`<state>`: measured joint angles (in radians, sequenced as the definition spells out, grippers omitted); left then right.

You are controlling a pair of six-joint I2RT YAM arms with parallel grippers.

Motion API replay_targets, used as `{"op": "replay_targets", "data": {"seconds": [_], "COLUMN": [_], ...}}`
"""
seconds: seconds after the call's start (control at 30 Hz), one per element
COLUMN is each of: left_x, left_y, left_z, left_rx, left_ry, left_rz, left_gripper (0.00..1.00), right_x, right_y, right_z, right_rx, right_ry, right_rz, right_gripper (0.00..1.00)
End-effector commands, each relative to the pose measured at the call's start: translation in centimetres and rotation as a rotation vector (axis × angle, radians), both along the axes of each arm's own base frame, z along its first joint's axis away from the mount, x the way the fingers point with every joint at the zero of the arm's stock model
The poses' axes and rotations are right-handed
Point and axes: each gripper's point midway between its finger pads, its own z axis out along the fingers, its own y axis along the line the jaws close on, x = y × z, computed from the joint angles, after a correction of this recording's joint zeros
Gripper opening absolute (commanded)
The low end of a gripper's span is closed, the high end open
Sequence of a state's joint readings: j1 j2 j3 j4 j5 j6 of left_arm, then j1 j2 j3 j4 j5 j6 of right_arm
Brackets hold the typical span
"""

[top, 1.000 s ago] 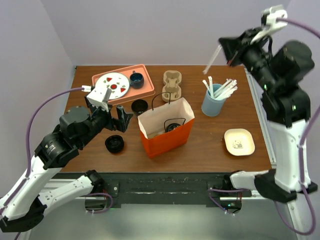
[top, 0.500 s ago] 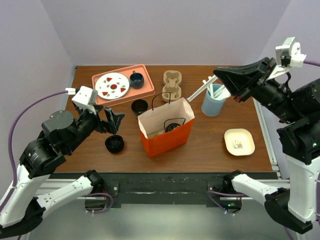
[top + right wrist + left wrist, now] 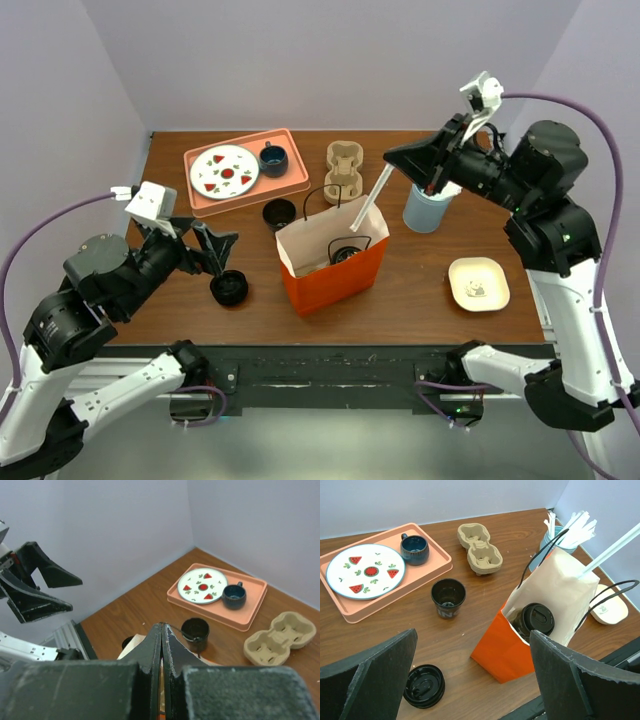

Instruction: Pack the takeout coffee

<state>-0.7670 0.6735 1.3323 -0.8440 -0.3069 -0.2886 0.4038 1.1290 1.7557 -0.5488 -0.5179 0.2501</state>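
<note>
Takeout coffee in bag — right gripper tight on straw (left gripper agape)

We're getting bright, even light from above, with a faint sheen on the wooden table. Shadows are soft around the orange bag. In the right wrist view, the close fingers blur.

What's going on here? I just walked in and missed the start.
The lidded takeout coffee sits inside the orange bag. The right gripper is shut on a white straw, holding it slanted over the bag's open top. The left gripper hangs open to the bag's left, holding nothing. A lidless cup and a loose lid sit outside.
</note>
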Motion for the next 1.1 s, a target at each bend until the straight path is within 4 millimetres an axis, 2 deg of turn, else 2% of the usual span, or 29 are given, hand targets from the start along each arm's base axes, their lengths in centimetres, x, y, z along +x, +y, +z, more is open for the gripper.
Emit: {"op": "replay_targets", "data": {"seconds": [0.0, 0.1, 0.27, 0.3, 0.37, 0.4, 0.53, 0.57, 0.67, 0.73, 0.8, 0.83, 0.9, 1.0, 1.07], "left_x": [-0.3, -0.4, -0.6, -0.7, -0.7, -0.8, -1.1, -1.2, -1.5, -1.6, -1.7, -1.7, -1.9, -2.0, -2.0], "left_y": [0.1, 0.3, 0.7, 0.8, 0.8, 0.8, 1.1, 1.3, 1.7, 1.9, 2.2, 2.3, 2.4, 2.7, 2.8], "left_z": [0.0, -0.1, 0.4, 0.5, 0.4, 0.6, 0.9, 1.0, 1.0, 0.9, 0.8, 1.0, 1.5, 2.6, 3.3], "left_rx": [-0.04, -0.045, -0.067, -0.071, -0.072, -0.074, -0.091, -0.1, -0.109, -0.109, -0.112, -0.113, -0.099, -0.095, -0.106], "left_ry": [0.003, -0.001, -0.015, -0.016, -0.011, -0.015, -0.022, -0.022, -0.025, -0.025, -0.028, -0.035, -0.058, -0.093, -0.113], "left_rz": [0.007, 0.012, 0.019, 0.023, 0.023, 0.019, 0.025, 0.03, 0.039, 0.042, 0.049, 0.048, 0.04, 0.034, 0.035], "left_gripper": [1.0, 1.0, 1.0, 1.0, 1.0, 1.0, 1.0, 1.0, 1.0, 1.0, 1.0, 1.0, 1.0, 1.0, 1.0], "right_x": [-0.6, -0.6, -0.1, -0.4, -0.2, -0.9, -0.3, 0.0, -0.6, -1.5, -2.1, -2.3, -2.6, -3.1, -3.0], "right_y": [1.8, 3.6, 6.2, 7.4, 8.4, 9.5, 12.3, 12.7, 14.8, 15.4, 15.9, 16.0, 16.1, 15.7, 15.1], "right_z": [-1.2, -2.8, -4.4, -5.1, -5.8, -6.2, -8.0, -7.8, -9.3, -10.7, -11.6, -11.6, -11.0, -9.3, -8.0], "right_rx": [-0.026, -0.082, -0.115, -0.135, -0.166, -0.179, -0.238, -0.245, -0.304, -0.355, -0.372, -0.369, -0.345, -0.303, -0.269], "right_ry": [0.021, 0.044, 0.067, 0.077, 0.072, 0.069, 0.079, 0.072, 0.082, 0.102, 0.138, 0.142, 0.171, 0.19, 0.199], "right_rz": [0.046, 0.066, 0.077, 0.107, 0.103, 0.129, 0.128, 0.115, 0.14, 0.16, 0.179, 0.184, 0.182, 0.183, 0.146], "right_gripper": [0.0, 0.0, 0.0, 0.0, 0.0, 0.0, 0.0, 0.0, 0.0, 0.02, 0.09, 0.17, 0.35, 0.41, 0.55]}}
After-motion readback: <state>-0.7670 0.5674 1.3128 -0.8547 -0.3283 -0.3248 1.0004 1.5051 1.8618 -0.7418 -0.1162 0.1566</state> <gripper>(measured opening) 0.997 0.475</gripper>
